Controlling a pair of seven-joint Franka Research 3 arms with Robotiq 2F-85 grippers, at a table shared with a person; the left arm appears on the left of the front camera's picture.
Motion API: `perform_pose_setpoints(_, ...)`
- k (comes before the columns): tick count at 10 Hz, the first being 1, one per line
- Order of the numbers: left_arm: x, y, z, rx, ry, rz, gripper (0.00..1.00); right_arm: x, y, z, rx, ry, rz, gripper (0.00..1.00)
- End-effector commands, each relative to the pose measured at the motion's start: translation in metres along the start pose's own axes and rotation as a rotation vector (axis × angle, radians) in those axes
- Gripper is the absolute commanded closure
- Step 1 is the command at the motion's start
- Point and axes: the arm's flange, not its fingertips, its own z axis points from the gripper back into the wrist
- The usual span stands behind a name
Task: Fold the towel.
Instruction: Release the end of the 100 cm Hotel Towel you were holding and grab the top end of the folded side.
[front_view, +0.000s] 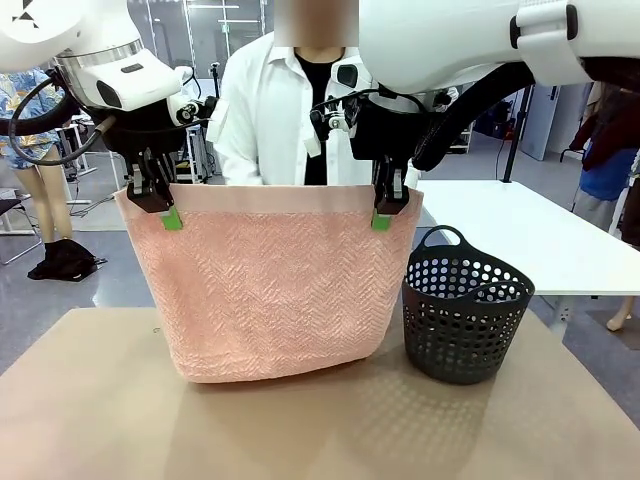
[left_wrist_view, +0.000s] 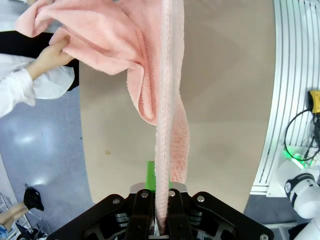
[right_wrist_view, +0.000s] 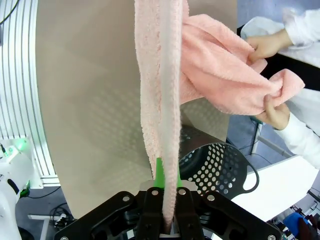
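The salmon-pink towel (front_view: 270, 290) hangs doubled above the table, its plain band along the top and its lower fold touching the tabletop. My left gripper (front_view: 170, 216) is shut on its upper left corner and my right gripper (front_view: 381, 219) is shut on its upper right corner. In the left wrist view the towel (left_wrist_view: 167, 125) runs up from between my shut fingers, and a person's hand (left_wrist_view: 50, 57) holds its far end. In the right wrist view the towel (right_wrist_view: 160, 100) rises the same way, with the person's hands (right_wrist_view: 270, 47) gripping the far end.
A dark perforated basket (front_view: 466, 310) with a handle stands on the brown table (front_view: 320, 430) just right of the towel. The person in a white shirt (front_view: 290, 110) stands behind the towel. A white table (front_view: 530, 235) is at the right rear.
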Motion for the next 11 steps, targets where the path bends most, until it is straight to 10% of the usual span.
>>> perform_pose_setpoints(1,-0.0014,0.0004,0.0004,-0.002,-0.002,0.003,1.0,-0.0007,0.0002,0.0007,-0.001,-0.001,0.008,1.0)
perform_pose_setpoints(11,-0.0014,0.0004,0.0004,-0.002,-0.002,0.003,1.0,-0.0007,0.0002,0.0007,-0.001,-0.001,0.008,1.0)
